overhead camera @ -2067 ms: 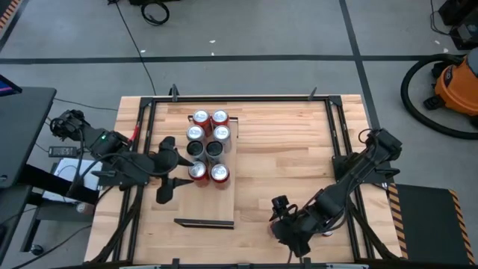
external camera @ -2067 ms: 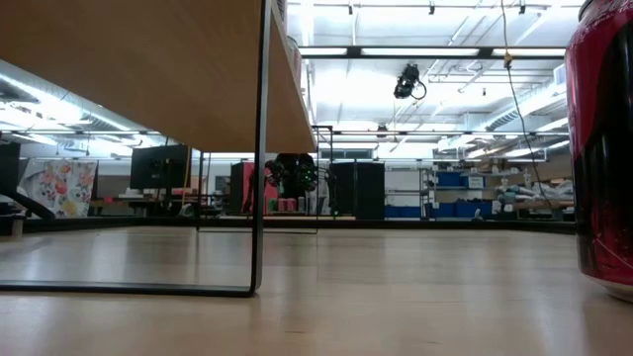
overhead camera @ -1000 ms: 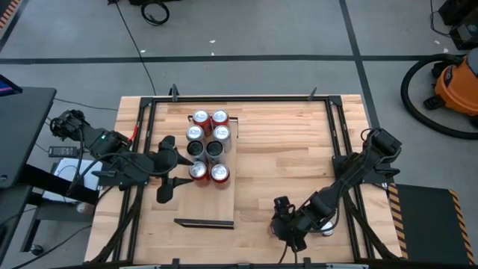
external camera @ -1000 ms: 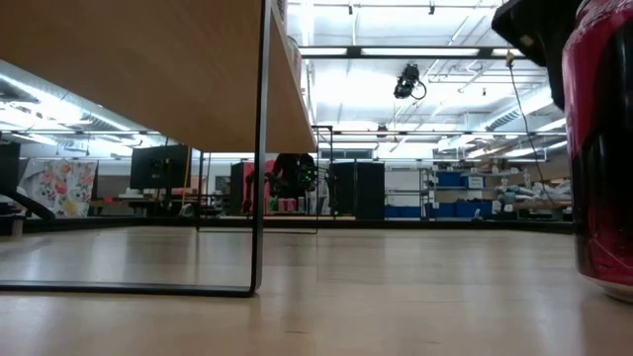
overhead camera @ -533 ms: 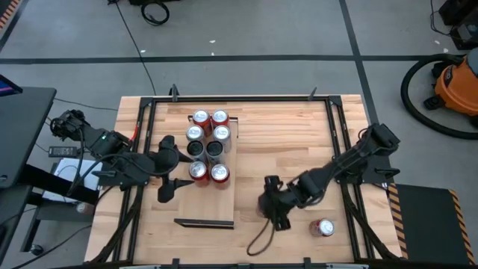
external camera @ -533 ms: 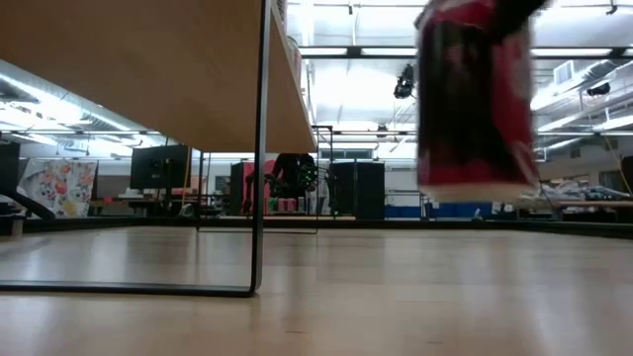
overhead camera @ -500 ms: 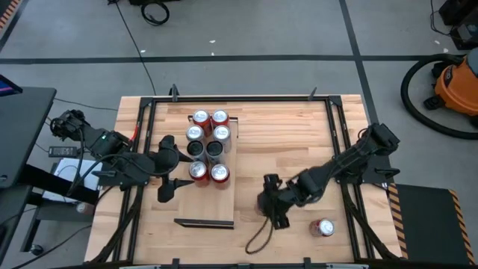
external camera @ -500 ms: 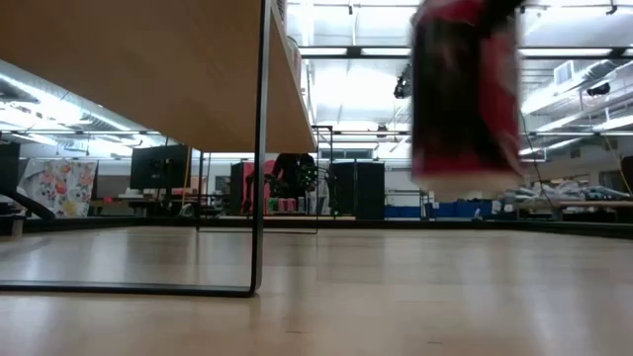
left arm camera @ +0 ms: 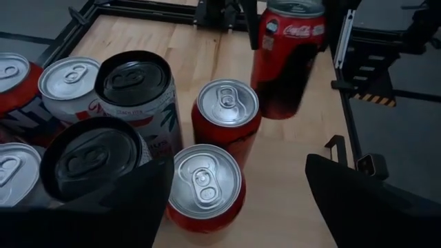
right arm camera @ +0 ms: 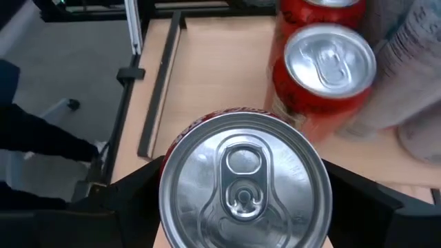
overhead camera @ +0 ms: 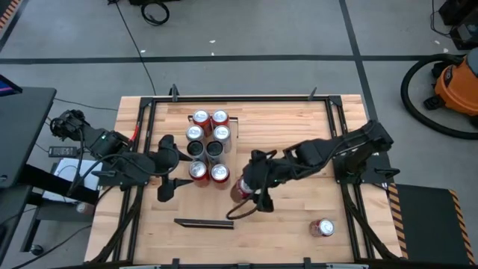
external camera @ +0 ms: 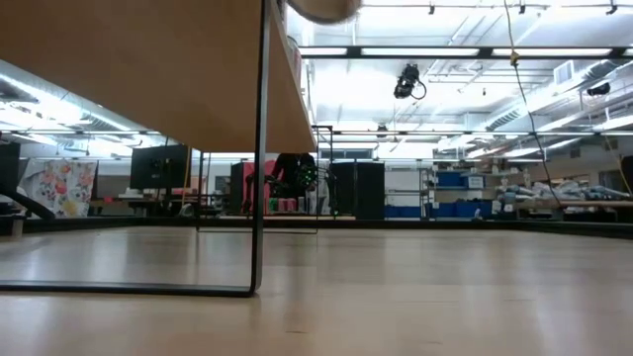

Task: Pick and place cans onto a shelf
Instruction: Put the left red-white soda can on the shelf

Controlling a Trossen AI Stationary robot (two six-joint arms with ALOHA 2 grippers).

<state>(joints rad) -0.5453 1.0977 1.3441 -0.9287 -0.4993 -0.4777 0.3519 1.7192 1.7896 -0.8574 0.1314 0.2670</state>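
Held can [overhead camera: 241, 188] at shelf [overhead camera: 222, 213] edge (upright)

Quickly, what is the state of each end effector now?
Left end effector: open, empty, beside the cans on the shelf.
Right end effector: closed on a red can.
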